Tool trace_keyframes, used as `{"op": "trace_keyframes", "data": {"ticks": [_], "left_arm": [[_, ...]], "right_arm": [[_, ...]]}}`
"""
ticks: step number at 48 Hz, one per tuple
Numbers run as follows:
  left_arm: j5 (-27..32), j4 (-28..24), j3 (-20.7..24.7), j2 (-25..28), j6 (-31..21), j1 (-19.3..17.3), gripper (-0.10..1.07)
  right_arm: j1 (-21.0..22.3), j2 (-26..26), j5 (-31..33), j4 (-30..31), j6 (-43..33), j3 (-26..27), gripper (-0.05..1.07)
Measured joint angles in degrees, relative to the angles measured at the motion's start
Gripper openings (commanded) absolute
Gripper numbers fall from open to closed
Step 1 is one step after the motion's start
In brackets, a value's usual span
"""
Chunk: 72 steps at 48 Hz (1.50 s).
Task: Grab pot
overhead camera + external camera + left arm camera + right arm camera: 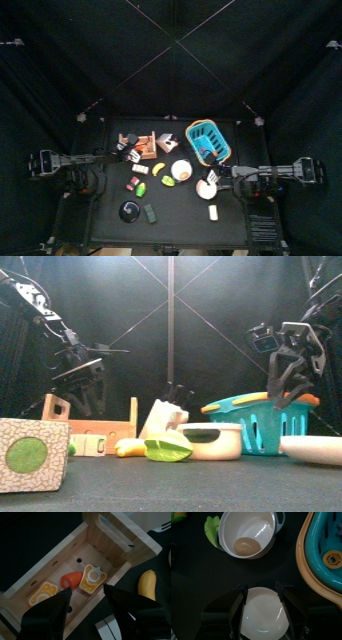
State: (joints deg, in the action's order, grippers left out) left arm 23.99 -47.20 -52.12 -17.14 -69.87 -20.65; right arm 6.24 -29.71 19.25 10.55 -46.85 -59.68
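The pot (246, 532) is white with two small handles and holds a brown egg-shaped thing (246, 545). It stands mid-table (181, 172), left of the basket in the front view (211, 440). My right gripper (264, 606) is open and hangs above a white bowl (264, 612), a short way from the pot and not touching it. It shows in the top view (221, 172) and the front view (283, 381). My left gripper (90, 607) is open above a wooden crate (127, 539), away from the pot.
A blue basket (205, 140) with an orange rim (308, 562) stands beside the bowl and pot. A green toy (212, 531) lies against the pot. The crate holds orange and red toys (72, 579). A banana (148, 584), a white carton (163, 418) and a cube (30, 456) are nearby.
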Motion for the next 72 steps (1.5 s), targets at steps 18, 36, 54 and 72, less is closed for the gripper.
{"op": "trace_keyframes", "data": {"ticks": [18, 36, 54, 72], "left_arm": [[-1.67, -1.41, 1.58, -3.78, 0.26, 3.87, 0.90], [-19.95, -5.27, -2.02, -10.72, 0.26, 5.80, 0.90], [-37.97, -6.24, -7.21, -17.05, 5.54, 4.57, 0.90], [-47.02, 0.18, -11.25, -17.05, 21.01, 4.57, 0.90]], "right_arm": [[-0.35, 0.09, 0.00, -1.67, -0.09, 3.34, 0.84], [0.26, 2.64, 1.49, -6.77, -0.18, 6.86, 0.84], [1.67, 6.77, 5.36, -9.84, -0.18, 10.72, 0.84], [5.89, 14.15, 7.38, -9.84, -0.18, 14.15, 0.83]]}}
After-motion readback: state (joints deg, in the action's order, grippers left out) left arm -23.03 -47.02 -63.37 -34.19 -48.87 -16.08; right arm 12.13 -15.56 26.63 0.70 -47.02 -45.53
